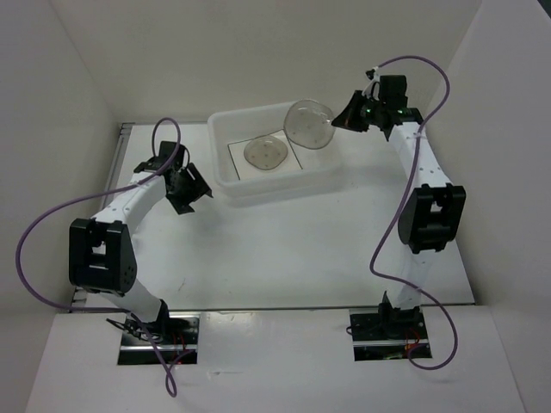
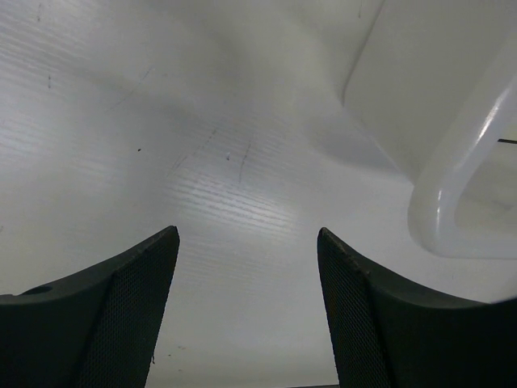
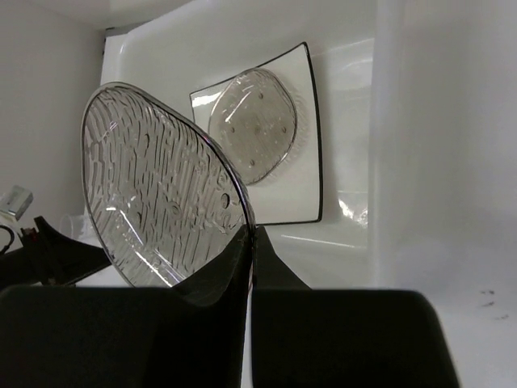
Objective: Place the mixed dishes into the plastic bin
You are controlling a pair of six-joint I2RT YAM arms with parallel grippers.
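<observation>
The plastic bin [image 1: 228,184] stands at the back middle of the table, and its rolled rim [image 2: 452,174] shows in the left wrist view. Inside it lies the square white plate [image 1: 297,157] with a thin dark rim, also visible as plate [image 3: 311,145], and on it rests a small round speckled dish [image 1: 265,153], [image 3: 254,125]. My right gripper [image 1: 337,123], [image 3: 252,234] is shut on the rim of a second round translucent dish [image 1: 309,124], [image 3: 157,202], held tilted on edge over the bin's right end. My left gripper [image 1: 191,185], [image 2: 246,238] hangs open and empty just left of the bin.
White walls close in the table on the left, back and right. Purple cables loop from both arms [image 1: 34,232]. A dark strip [image 1: 258,305] marks the table's near edge, with the arm bases in front of it.
</observation>
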